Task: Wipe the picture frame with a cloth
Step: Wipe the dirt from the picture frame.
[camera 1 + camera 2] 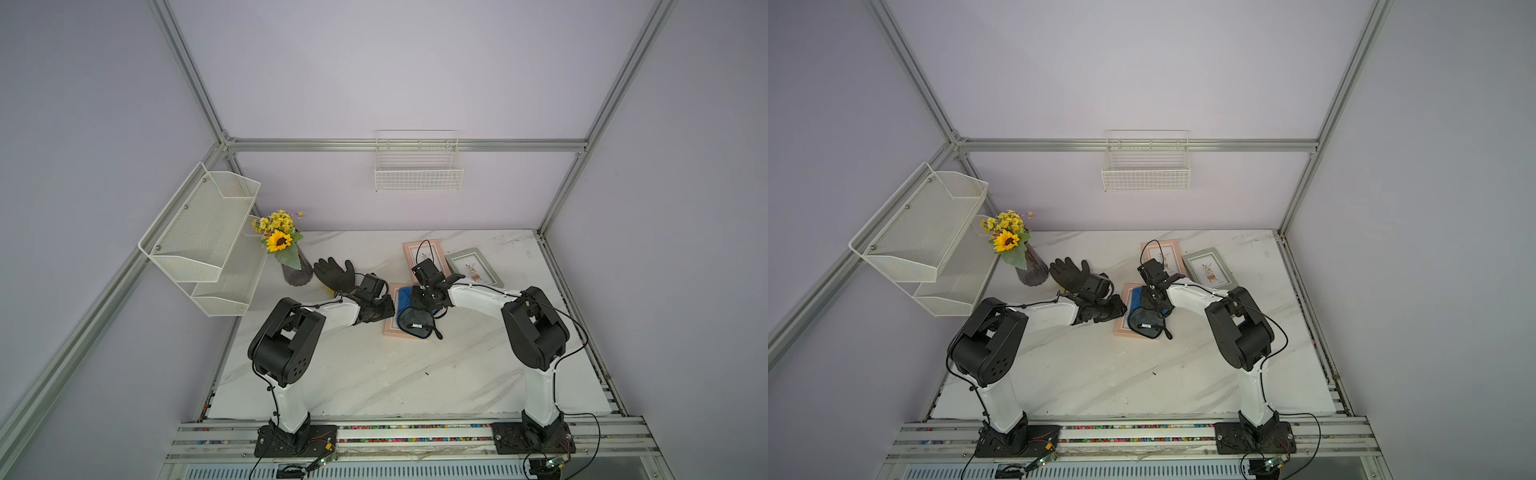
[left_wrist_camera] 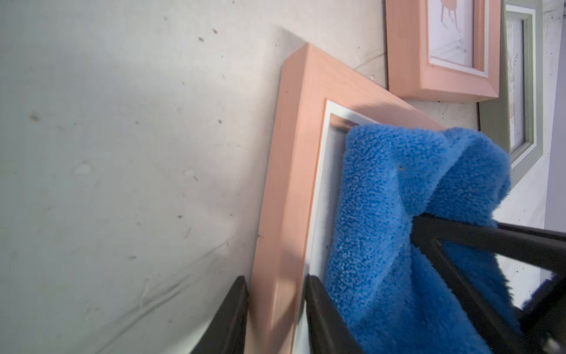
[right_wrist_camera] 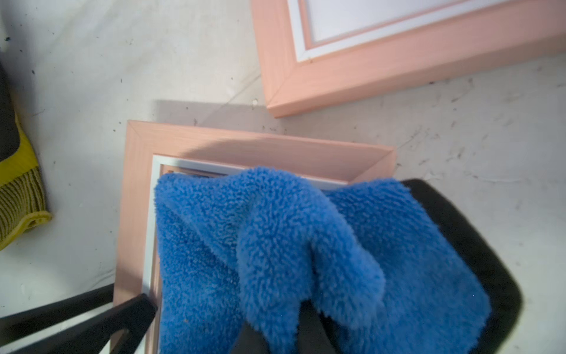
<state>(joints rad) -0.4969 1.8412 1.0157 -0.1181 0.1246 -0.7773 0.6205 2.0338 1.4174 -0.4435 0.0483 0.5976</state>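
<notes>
view from above, with 12 o'clock at the far wall. the picture frame, pink with a white inner border, lies flat near the middle of the marble table. the left gripper reaches in from 9 o'clock and pinches the frame's 9 o'clock rail, with one finger outside the rail and the other inside the opening. the cloth lies bunched over the glass and the 3 o'clock side of the frame. its blue pile faces 12 o'clock, and its dark grey reverse, with the white tag, hangs over the 6 o'clock rail in both top views. the right gripper comes from 3 o'clock with its fingers pressed together on a raised fold of the cloth. the fingertips themselves are buried in the pile. a second pink frame lies at 12 o'clock of the held frame, close but apart from it. a green frame lies at 2 o'clock. a black-and-yellow glove lies at 10 o'clock, with a vase of yellow flowers beyond it.
</notes>
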